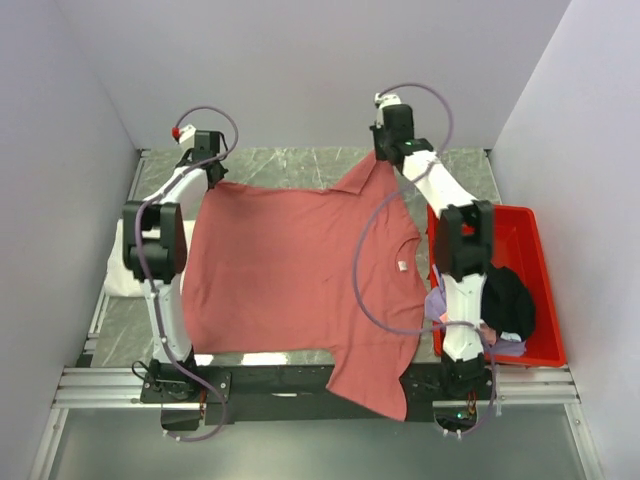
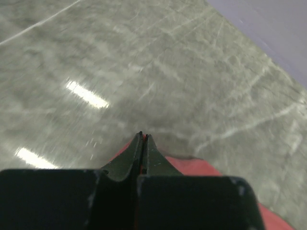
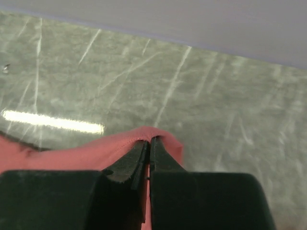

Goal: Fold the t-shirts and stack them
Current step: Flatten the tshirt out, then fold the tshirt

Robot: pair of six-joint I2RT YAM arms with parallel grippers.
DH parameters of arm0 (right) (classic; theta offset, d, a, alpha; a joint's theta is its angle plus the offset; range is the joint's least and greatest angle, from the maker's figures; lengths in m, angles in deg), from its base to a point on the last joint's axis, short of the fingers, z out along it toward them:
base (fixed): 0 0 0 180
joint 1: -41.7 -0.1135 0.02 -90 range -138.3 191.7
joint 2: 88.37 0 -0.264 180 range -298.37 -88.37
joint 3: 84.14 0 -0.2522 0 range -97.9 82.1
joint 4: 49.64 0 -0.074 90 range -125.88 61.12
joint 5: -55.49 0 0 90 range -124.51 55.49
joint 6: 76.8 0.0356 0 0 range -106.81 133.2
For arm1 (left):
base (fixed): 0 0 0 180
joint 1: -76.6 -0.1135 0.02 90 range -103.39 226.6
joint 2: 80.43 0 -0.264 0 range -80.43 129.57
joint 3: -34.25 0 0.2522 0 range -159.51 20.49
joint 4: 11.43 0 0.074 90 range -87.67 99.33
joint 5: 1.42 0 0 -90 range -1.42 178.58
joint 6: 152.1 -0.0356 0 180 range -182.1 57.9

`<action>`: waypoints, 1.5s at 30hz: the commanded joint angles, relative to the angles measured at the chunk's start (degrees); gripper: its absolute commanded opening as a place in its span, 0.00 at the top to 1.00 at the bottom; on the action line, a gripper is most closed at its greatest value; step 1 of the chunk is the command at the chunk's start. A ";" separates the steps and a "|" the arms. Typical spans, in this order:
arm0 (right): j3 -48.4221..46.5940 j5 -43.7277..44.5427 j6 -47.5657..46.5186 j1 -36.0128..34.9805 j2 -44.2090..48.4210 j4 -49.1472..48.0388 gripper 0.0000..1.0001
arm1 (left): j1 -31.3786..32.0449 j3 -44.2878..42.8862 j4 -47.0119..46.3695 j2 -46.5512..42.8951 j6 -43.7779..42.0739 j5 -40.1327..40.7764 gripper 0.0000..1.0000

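Now | left pincer (image 2: 143,138) pinching red t-shirt (image 1: 290,270) far edge | right pincer (image 3: 148,141) likewise

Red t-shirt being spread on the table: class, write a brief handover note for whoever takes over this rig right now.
Left gripper: shut on the red t-shirt, far left corner.
Right gripper: shut on its far right edge.
Shirt is being spread on the table, one sleeve over the near edge.
Black t-shirt in the red tray; white t-shirt beside the left arm.
Under way: spreading. Left: fold each, stack.
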 commanded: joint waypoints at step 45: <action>32.82 -1.56 10.11 -0.13 31.86 9.35 1.00 | -3.32 24.78 -4.06 -20.16 3.35 -6.13 1.00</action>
